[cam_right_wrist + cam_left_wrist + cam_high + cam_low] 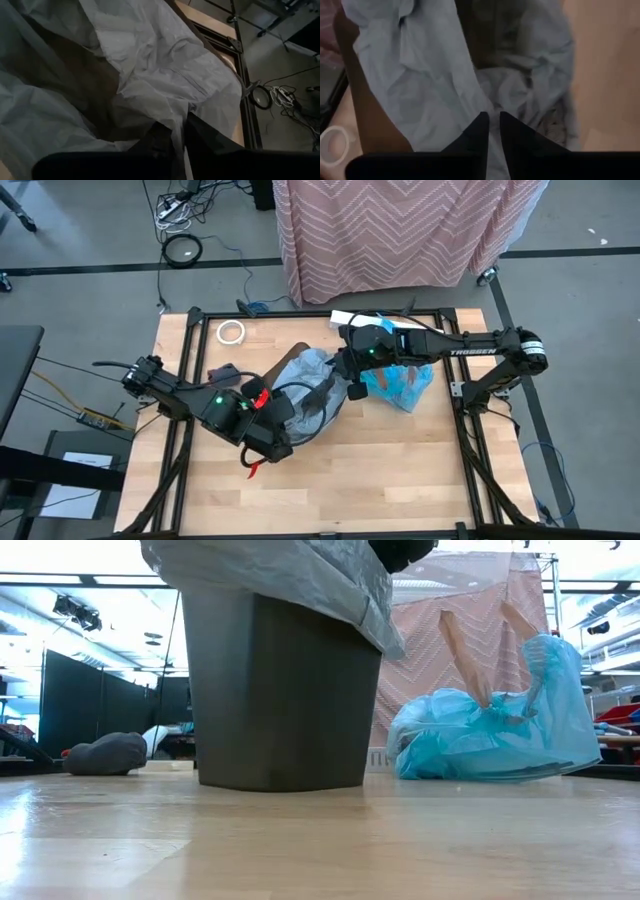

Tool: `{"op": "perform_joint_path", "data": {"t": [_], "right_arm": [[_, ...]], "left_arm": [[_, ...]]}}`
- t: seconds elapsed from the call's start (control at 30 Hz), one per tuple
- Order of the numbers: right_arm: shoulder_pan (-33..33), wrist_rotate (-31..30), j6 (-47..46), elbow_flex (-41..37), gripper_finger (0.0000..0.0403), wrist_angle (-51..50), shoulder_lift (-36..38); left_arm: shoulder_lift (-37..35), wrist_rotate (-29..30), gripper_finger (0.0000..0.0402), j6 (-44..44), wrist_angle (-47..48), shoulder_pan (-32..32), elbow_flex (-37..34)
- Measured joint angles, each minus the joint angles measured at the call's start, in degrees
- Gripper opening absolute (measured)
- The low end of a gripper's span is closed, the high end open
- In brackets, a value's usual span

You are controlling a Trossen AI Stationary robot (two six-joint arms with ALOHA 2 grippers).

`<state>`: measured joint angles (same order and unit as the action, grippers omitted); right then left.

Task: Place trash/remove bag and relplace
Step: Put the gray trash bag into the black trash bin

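Observation:
A dark grey bin [270,690] stands upright at mid-table. A pale grey bag [312,370] is draped over its mouth, and its film hangs over the rim [300,570]. My left gripper [288,418] is at the bin's near-left side and is shut on the bag's film [492,125]. My right gripper [347,377] is at the bin's far-right side and is also shut on the film [181,131]. A full blue bag [405,380] lies on the table to the right of the bin [490,730]. No loose trash is in view. My left gripper pinches a fold of the grey bag's film [491,112] between its two fingers, coming slanting down from the bin's near-left side. The film is crumpled and slack around the fingers. My right gripper pinches a crumpled edge of the grey bag's film [180,117] between its two fingers, slanting down from the bin's far-right side. The film spreads loosely over the bin's rim ahead of the fingers.
A white tape ring [231,332] lies at the far left of the table. A small dark lump [224,370] lies left of the bin [105,753]. A white box [350,318] sits at the far edge. The near half of the wooden table [380,480] is bare.

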<state>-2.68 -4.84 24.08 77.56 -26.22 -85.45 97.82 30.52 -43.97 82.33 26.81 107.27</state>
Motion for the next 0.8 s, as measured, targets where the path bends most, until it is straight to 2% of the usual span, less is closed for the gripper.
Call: {"op": "perform_joint_path", "data": {"t": [0.17, 0.3, 0.4, 0.57, 0.8], "right_arm": [[0.0, 0.0, 0.0, 0.0, 0.0035, 0.0, 0.0], [0.0, 0.0, 0.0, 0.0, 0.0026, 0.0, 0.0], [0.0, 0.0, 0.0, 0.0, 0.0005, 0.6, 0.0], [0.0, 0.0, 0.1, 0.0, 0.0007, 1.5, 0.0], [0.0, -1.5, 0.1, 0.0, 0.0004, 5.8, 0.0]], "left_arm": [[0.1, -0.8, 0.0046, -2.7, 0.8, -0.6, -2.7], [0.1, -2.4, 0.0012, -4.7, 1.5, -0.9, -3.5], [0.1, -2.8, 0.0006, -4.7, 2.8, -0.9, -1.8], [0.1, -2.3, 0.0003, -5.2, 7.6, -0.9, 3.0], [-0.3, 0.3, 0.0002, -4.1, 7.9, -0.8, 3.1]]}}
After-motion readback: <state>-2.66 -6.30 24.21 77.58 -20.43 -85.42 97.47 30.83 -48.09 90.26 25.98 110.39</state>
